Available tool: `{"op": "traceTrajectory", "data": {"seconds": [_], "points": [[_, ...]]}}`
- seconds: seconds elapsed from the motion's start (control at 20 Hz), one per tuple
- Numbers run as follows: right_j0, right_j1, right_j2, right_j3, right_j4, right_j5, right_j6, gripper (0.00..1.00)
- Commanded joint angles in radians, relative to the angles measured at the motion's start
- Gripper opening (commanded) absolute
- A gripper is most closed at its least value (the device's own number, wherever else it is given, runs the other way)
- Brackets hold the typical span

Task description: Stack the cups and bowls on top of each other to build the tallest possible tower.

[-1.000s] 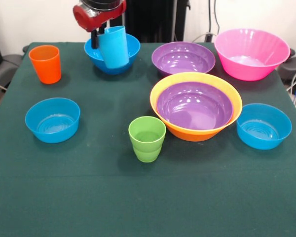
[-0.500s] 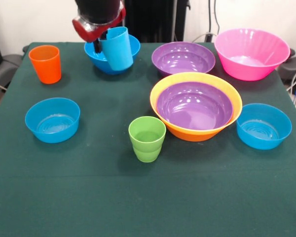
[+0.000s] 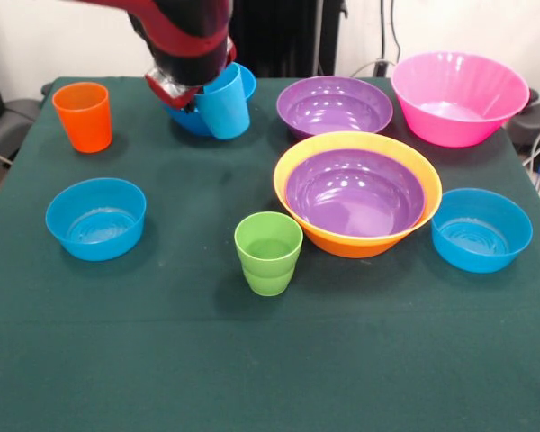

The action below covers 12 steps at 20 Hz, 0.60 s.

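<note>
The gripper [image 3: 198, 101] holds the light blue cup [image 3: 226, 103] by its rim, and the cup hangs tilted in the air at the far left part of the table [image 3: 162, 360], in front of a blue bowl [image 3: 180, 119] that is mostly hidden behind it. The cup is glossy and smooth, wider at the mouth than at the base. The orange cup [image 3: 83, 116] stands upright at the far left corner, well apart from the others. The green cup [image 3: 268, 253], with a ridged lower half, stands upright near the middle, just beside the orange-yellow bowl [image 3: 292, 171]. Inside this large bowl sits one purple bowl [image 3: 355, 194]. Behind it stands the second purple bowl [image 3: 334, 106], and the pink bowl [image 3: 459, 97] is at the far right. Two more blue bowls stand alone, one at the left [image 3: 96, 218] and one at the right [image 3: 481, 229].
</note>
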Motion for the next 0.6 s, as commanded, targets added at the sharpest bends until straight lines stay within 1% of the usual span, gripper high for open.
{"op": "traceTrajectory", "data": {"seconds": [0.05,0.1,0.25,0.4,0.5,0.6], "points": [[0.086,0.12,0.004,-0.227,-0.186,0.171,-0.06,0.0],[0.096,0.125,-0.009,-0.244,-0.208,0.173,-0.046,0.0],[0.105,0.118,-0.029,-0.262,-0.241,0.154,-0.017,0.0],[0.102,0.073,-0.048,-0.246,-0.269,0.12,-0.023,0.0],[0.094,0.029,-0.043,-0.207,-0.26,0.022,0.011,0.0],[0.076,-0.017,-0.028,-0.151,-0.228,-0.079,0.047,0.0]]}}
